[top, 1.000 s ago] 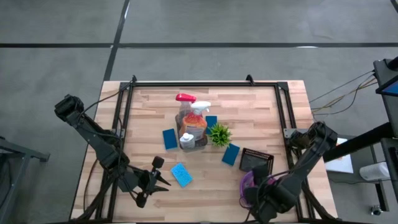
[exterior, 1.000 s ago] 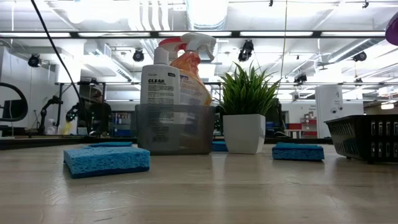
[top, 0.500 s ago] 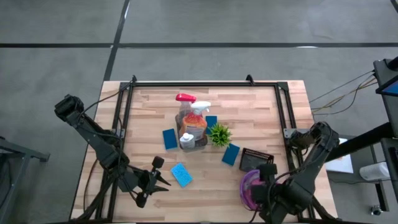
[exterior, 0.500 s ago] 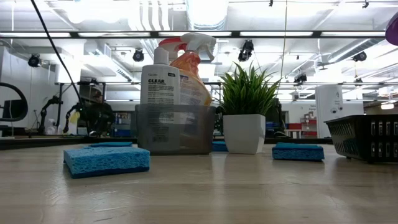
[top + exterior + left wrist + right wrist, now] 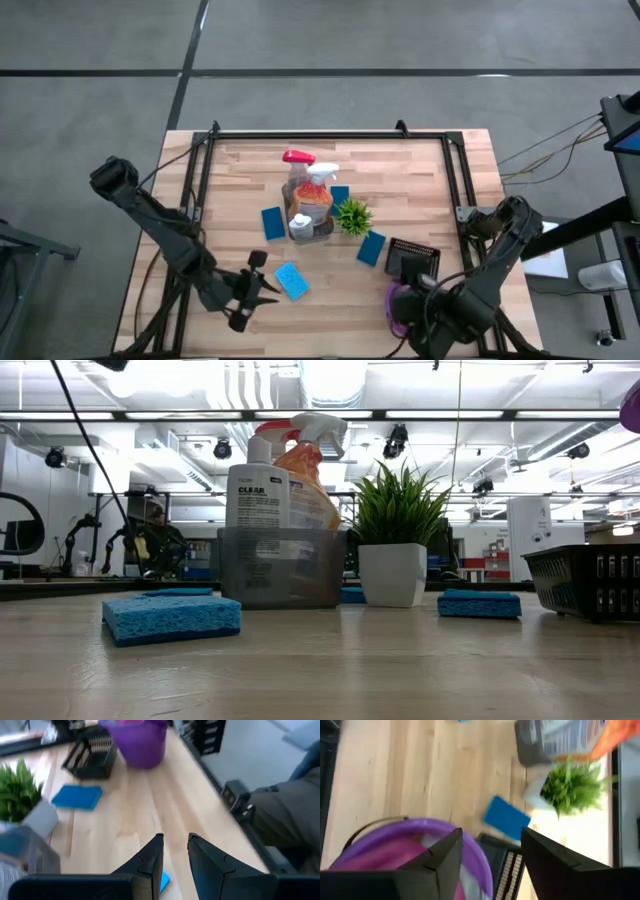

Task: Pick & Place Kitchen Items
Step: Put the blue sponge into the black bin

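A clear spray bottle with a red trigger [image 5: 298,158] and an orange one with a white trigger [image 5: 322,178] stand in a grey bin [image 5: 312,226] at mid-table. Several blue sponges lie flat around it; the nearest one [image 5: 291,281] lies just right of my left gripper [image 5: 266,291], which is open and empty, and its corner shows below the fingers in the left wrist view [image 5: 164,881]. My right gripper [image 5: 408,300] is open and empty above a purple bucket [image 5: 395,834] that holds a magenta cloth [image 5: 380,864].
A small green plant in a white pot [image 5: 353,215] stands right of the bin. A black wire basket [image 5: 413,258] sits beside the bucket at the front right. Other sponges lie on the table [image 5: 273,222], [image 5: 371,247]. Black rails run along the table's edges [image 5: 200,190].
My left gripper has edged a little toward the table's right, closer to the nearest blue sponge. My right gripper has shifted slightly over the purple bucket. Nothing on the table has moved.
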Controlling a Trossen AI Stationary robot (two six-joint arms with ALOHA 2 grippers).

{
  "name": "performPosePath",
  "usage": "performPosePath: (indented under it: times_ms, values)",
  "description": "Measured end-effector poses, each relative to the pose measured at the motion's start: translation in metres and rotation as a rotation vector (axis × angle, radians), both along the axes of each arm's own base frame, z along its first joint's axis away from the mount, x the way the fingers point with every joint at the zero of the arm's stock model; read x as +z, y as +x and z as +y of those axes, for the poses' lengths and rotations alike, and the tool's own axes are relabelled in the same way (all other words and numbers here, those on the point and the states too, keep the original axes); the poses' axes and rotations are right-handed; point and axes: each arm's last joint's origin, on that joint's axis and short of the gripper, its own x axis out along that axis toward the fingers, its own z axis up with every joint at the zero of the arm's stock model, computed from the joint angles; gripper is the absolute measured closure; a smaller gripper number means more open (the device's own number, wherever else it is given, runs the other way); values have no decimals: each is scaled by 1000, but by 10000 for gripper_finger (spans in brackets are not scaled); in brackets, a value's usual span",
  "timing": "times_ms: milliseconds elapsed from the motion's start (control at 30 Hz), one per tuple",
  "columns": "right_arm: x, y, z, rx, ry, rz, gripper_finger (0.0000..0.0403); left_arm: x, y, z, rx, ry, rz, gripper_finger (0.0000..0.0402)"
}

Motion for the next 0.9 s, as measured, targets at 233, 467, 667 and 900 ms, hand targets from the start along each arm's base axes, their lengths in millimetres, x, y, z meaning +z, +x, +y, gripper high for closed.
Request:
performPosePath:
  times_ms: [233, 467, 667, 900]
  values:
    - [0, 4, 3, 39, -5, -27, 250, -25, 5, 0, 55, 46, 122, 310]
    - [0, 5, 2, 36, -3, -30, 251, -44, 12, 8, 168, 49, 229, 298]
    - [0, 6, 2, 34, -1, -32, 251, -71, 21, 7, 163, 155, 299, 213]
    - [0, 5, 2, 35, -1, -31, 251, -93, 28, 5, 96, 291, 348, 113]
